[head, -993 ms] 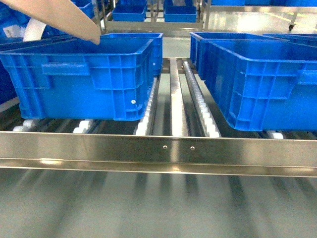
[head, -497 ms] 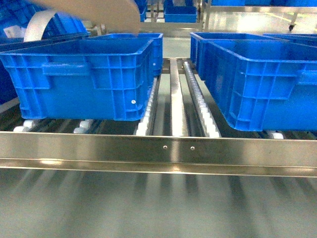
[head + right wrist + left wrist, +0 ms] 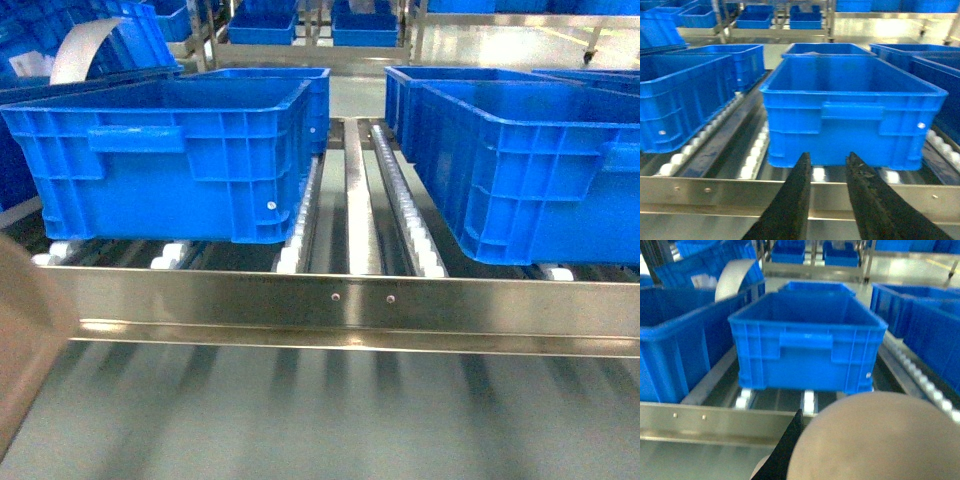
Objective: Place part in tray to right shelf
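Stainless-steel shelving fills the scene: the right shelf has a shiny front rail running across the head view, with white roller tracks leading back between 2 large blue crates. One crate sits on the left of the rack, the other on the right, well apart, with a bare steel strip between them. More blue crates stand on racks in the background.

At the lower left edge of the head view, a blurred beige-pink surface, the tray, enters the picture in front of the front rail. From the left wrist camera the same tray appears as a large rounded beige shape filling the lower right, below the front rail and in front of a blue crate. One dark finger of the left gripper shows beside the tray; its jaws are clamped on the tray.

From the right wrist camera, the right gripper shows 2 dark fingers with a narrow gap between them, holding nothing, in front of the rail and a blue crate.

The small blue part is not visible in any view.
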You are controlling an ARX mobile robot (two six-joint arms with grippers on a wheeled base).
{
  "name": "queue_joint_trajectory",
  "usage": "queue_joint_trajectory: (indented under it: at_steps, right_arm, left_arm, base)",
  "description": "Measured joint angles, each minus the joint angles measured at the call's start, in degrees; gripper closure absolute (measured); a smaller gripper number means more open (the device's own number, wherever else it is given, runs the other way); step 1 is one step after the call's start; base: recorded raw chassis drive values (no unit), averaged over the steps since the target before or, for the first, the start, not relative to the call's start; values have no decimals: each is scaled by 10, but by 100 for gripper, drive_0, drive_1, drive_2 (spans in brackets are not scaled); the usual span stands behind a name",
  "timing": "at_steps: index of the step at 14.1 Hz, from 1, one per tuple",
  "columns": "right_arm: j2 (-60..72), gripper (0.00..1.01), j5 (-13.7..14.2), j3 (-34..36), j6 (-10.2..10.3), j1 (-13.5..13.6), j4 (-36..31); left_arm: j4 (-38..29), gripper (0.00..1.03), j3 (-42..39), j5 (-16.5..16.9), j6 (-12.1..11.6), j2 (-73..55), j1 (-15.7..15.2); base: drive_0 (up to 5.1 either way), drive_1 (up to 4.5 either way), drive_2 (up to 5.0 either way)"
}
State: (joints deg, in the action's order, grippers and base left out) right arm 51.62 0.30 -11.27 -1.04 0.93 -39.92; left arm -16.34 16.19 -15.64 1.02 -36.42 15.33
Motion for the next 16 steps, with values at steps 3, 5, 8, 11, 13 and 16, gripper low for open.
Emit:
queue_joint_trajectory:
  at_steps: [3,5,8,11,13,16]
  right_arm:
    - [-62,99,-4,39,2,-9,23]
    - [-110,99,-3,61,3,-9,49]
    - [-175,99,-3,82,3,-9,94]
    - [-216,99,-3,105,5,-9,113]
    - [-268,99,-3,105,6,-9,147]
    - [-322,99,-3,105,6,-9,204]
  left_arm:
    - [-18,90,-40,49,0,70,-48]
    - [-7,90,-79,76,0,102,-75]
    - [10,90,-108,153,0,149,-149]
    - [29,90,-128,157,-2,186,-151]
    - [43,90,-136,155,-2,208,-152]
    - [49,90,-153,156,-2,243,-153]
  base:
    - [0,0,0]
    - [0,0,0]
    - [0,0,0]
    - [0,0,0]
    - [0,0,0]
    - [0,0,0]
